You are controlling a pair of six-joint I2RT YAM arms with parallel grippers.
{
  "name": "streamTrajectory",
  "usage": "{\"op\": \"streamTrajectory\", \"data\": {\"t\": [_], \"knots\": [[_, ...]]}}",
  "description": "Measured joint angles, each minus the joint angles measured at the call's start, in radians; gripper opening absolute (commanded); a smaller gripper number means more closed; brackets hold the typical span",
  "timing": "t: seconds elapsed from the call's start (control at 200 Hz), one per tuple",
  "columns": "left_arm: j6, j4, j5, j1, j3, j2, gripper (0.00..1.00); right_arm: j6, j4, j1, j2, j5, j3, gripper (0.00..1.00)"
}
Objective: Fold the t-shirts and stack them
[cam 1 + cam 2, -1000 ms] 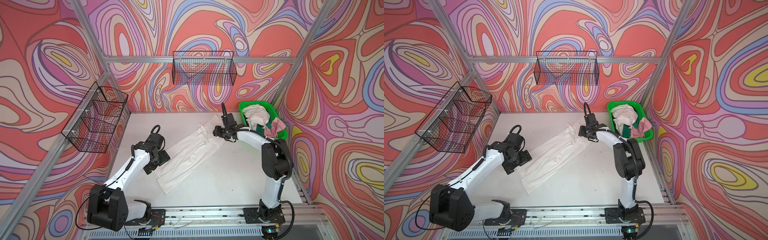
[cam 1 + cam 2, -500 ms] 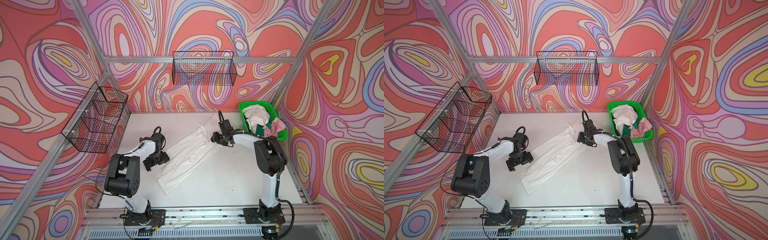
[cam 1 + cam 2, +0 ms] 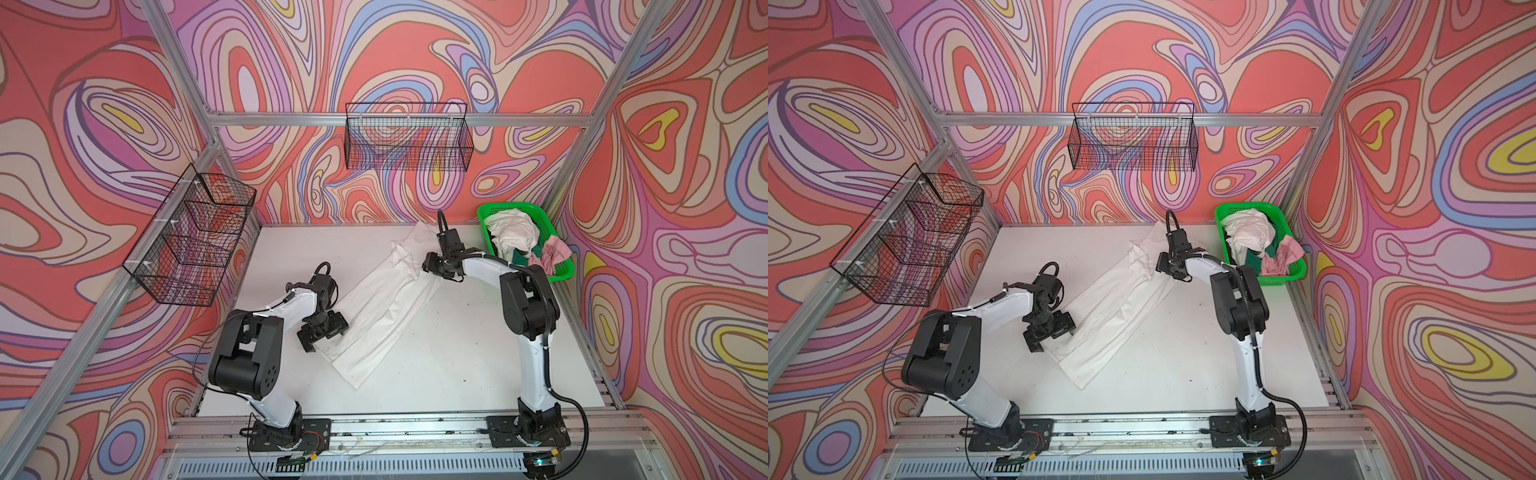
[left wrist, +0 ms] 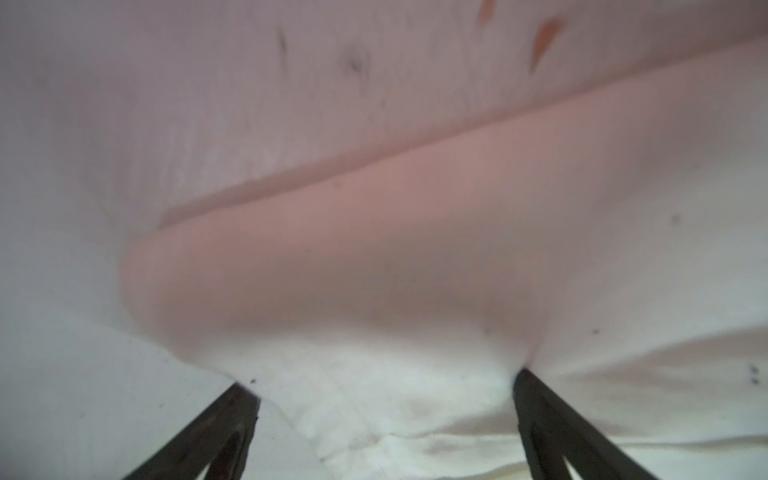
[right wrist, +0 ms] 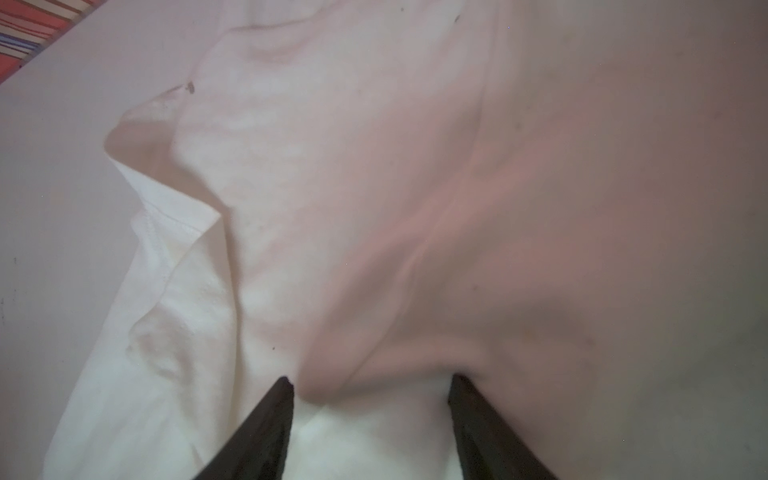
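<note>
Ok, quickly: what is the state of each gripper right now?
Left gripper: open, pressed down on the white t-shirt, nothing gripped.
Right gripper: open, jaws apart astride a fold of that t-shirt.

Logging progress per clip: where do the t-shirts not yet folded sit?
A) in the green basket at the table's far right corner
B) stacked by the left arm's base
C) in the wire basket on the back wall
A: the green basket holds a crumpled white t-shirt, a dark green one and a pink one; only the long white t-shirt lies on the table.
</note>
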Motion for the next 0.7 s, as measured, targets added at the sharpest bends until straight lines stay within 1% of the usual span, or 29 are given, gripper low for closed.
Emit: {"op": "streamTrajectory", "data": {"t": [0.09, 0.185, 0.26, 0.381, 0.436, 0.521, 0.586, 0.666, 0.701], "knots": [[-0.037, -0.002, 0.030, -0.043, -0.064, -0.062, 0.97, -0.023, -0.012, -0.002, 0.028, -0.004, 0.045, 0.64], [-0.097, -0.015, 0.063, -0.110, -0.140, -0.136, 0.97, -0.050, -0.029, -0.007, 0.052, -0.016, 0.086, 0.64], [-0.162, -0.019, 0.087, -0.184, -0.193, -0.195, 0.97, -0.074, -0.050, -0.011, 0.066, -0.027, 0.115, 0.64], [-0.287, -0.013, 0.124, -0.329, -0.257, -0.271, 0.97, -0.111, -0.089, -0.012, 0.079, -0.042, 0.149, 0.64], [-0.329, -0.011, 0.140, -0.370, -0.270, -0.289, 0.97, -0.124, -0.102, -0.012, 0.080, -0.045, 0.156, 0.64], [-0.359, -0.011, 0.142, -0.386, -0.276, -0.310, 0.98, -0.137, -0.098, -0.012, 0.076, -0.049, 0.147, 0.64], [-0.360, -0.032, 0.113, -0.387, -0.264, -0.342, 1.00, -0.138, -0.093, -0.012, 0.045, -0.051, 0.106, 0.65], [-0.341, -0.095, 0.063, -0.376, -0.197, -0.397, 1.00, -0.135, -0.095, -0.005, -0.020, -0.052, 0.045, 0.65], [-0.322, -0.121, 0.040, -0.355, -0.152, -0.417, 1.00, -0.133, -0.097, 0.001, -0.053, -0.051, 0.020, 0.65]]}}
